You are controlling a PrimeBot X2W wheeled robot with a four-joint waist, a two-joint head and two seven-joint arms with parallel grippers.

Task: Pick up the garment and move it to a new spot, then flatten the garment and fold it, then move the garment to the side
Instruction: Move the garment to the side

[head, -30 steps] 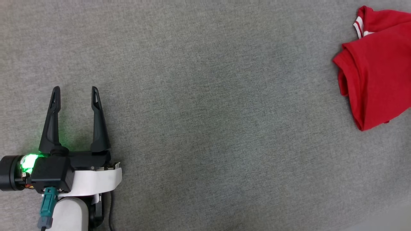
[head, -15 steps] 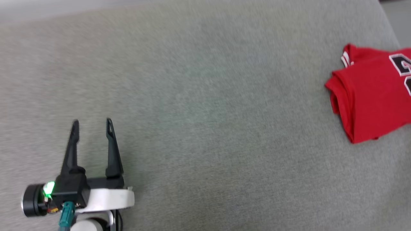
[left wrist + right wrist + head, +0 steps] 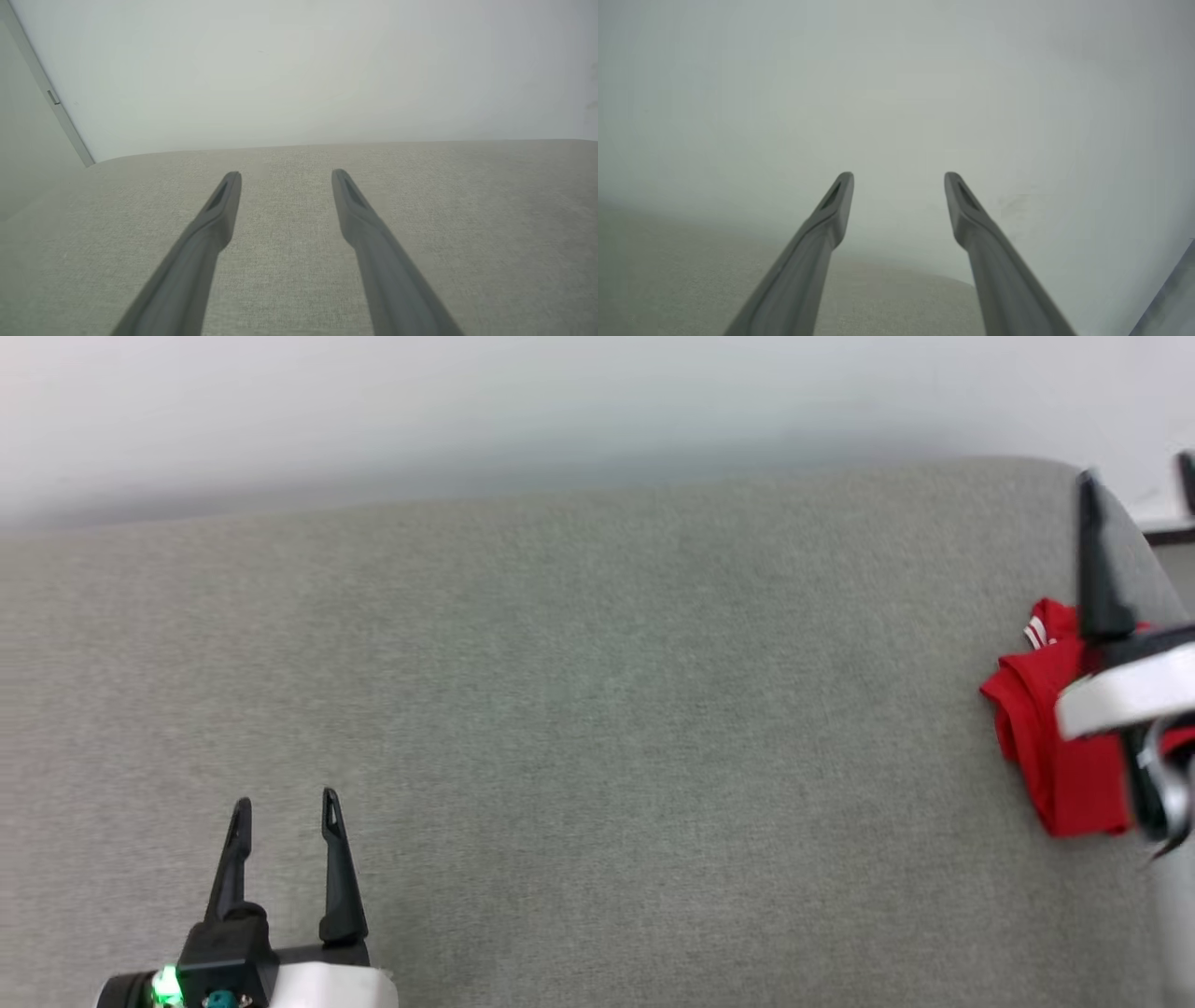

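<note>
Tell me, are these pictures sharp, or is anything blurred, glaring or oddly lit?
Head view: soft overall, the right gripper and garment at the right edge smeared; a green light glows behind the left gripper. Left wrist view: even light, no glare; near fingers blurred, grey fabric weave sharper. Right wrist view: hazy, pale wall nearly featureless.

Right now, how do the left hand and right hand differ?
The left hand sits low-left over bare grey fabric; the right hand is at the right edge, overlapping the garment in the head view. Left hand aims along the grey fabric; right hand aims at the wall. Both open, empty.
</note>
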